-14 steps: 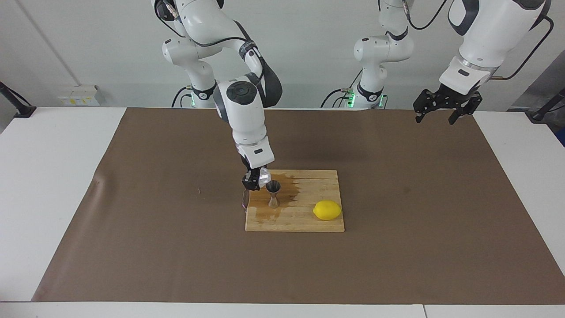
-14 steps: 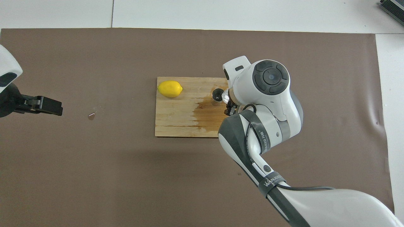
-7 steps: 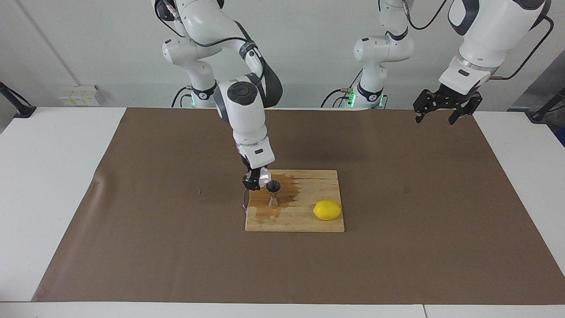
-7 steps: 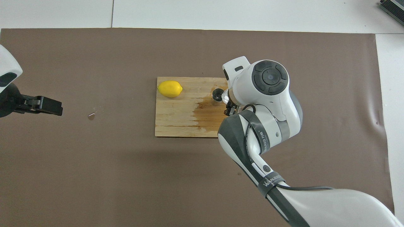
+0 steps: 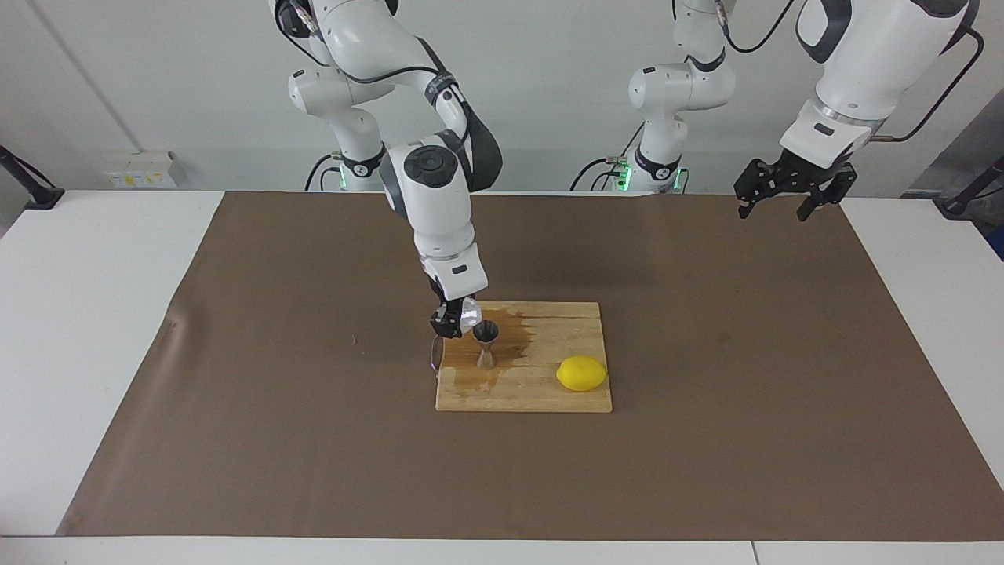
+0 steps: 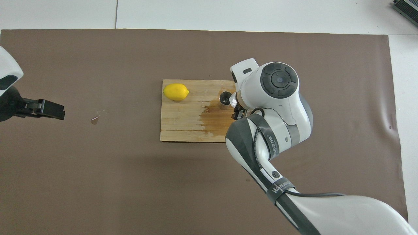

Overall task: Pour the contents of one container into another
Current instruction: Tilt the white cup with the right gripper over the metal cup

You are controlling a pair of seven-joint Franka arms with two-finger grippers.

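Here the table [image 5: 118, 329] is carrying a brown mat [image 5: 745, 408] and, on it, a wooden cutting board [image 5: 549, 392] with a wet stain spreading beneath the right gripper [image 5: 449, 320], whose jaws are pinching the glass cup [image 5: 469, 314] and tipping it toward the steel jigger [image 5: 486, 344] standing just beside and below them. Over the last second nothing is visibly shifting: cup, jigger and arm are keeping their places, so the pour is probably dwelling or nearly done, with some liquid already spilled on the board. A lemon [image 5: 582, 373] is lying on the board well apart from those jaws. The left gripper [image 5: 791, 187] is waiting, jaws spread and holding nothing, over the mat's end. A band on the right arm is reading "WANEED" in part.
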